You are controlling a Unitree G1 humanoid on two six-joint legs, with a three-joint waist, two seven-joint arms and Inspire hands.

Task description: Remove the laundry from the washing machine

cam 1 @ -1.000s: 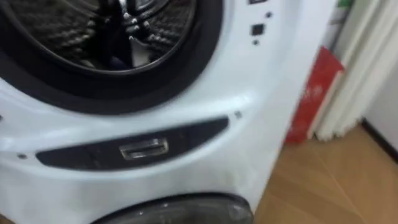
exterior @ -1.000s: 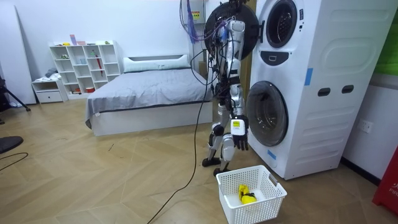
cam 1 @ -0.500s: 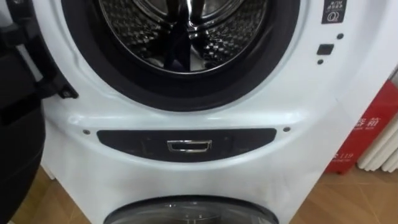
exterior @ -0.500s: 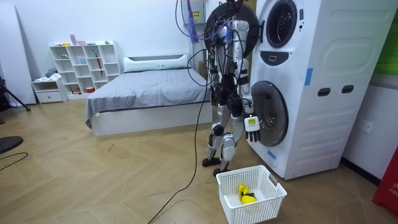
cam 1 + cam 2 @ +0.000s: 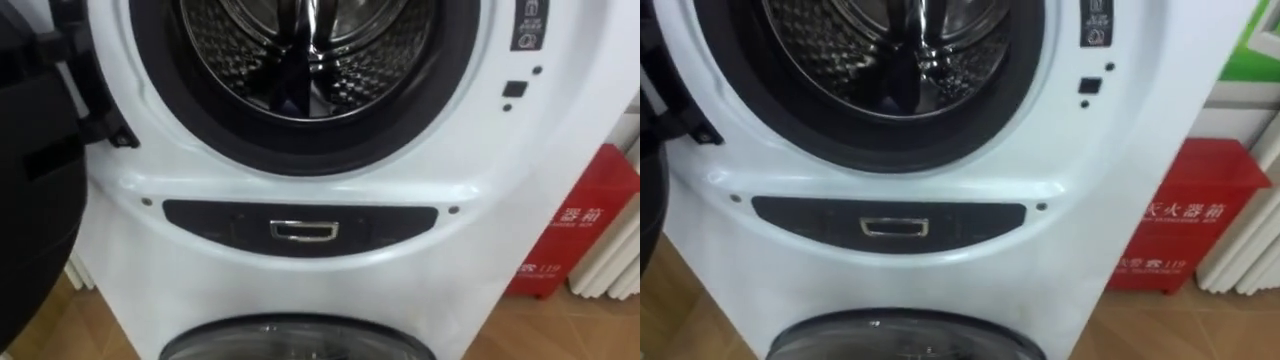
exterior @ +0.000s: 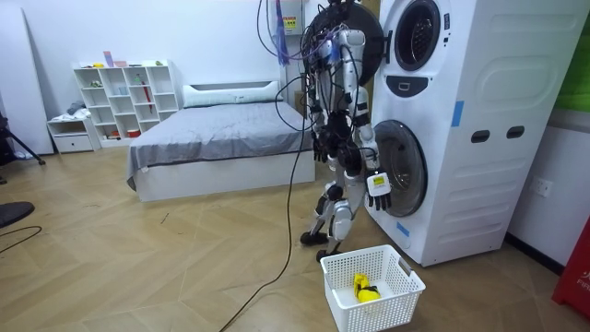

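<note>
The robot is standing close against the stacked washer (image 5: 300, 290), facing it. In the room view its right hand (image 6: 378, 189) is hanging low beside the lower door (image 6: 398, 171), fingers pointing down, loose and spread, gripping nothing.

The drum (image 5: 230, 60) is gaping open at head height, ringed by a thick black seal. A dark shape (image 5: 287, 88) is lying low in the drum at its middle; whether it is cloth cannot be told. The open door (image 5: 30, 200) is hanging out to the left, its black edge crowding that side. Under the opening a dark panel (image 5: 300, 228) is running across the white front.

To the right a red box (image 5: 580, 240) is standing near the washer's corner. Near the robot's feet a white basket (image 6: 387, 309) is sitting on the floor (image 6: 138, 267), holding a yellow thing (image 6: 365, 290). Open floor is stretching left toward the bed (image 6: 221, 138).
</note>
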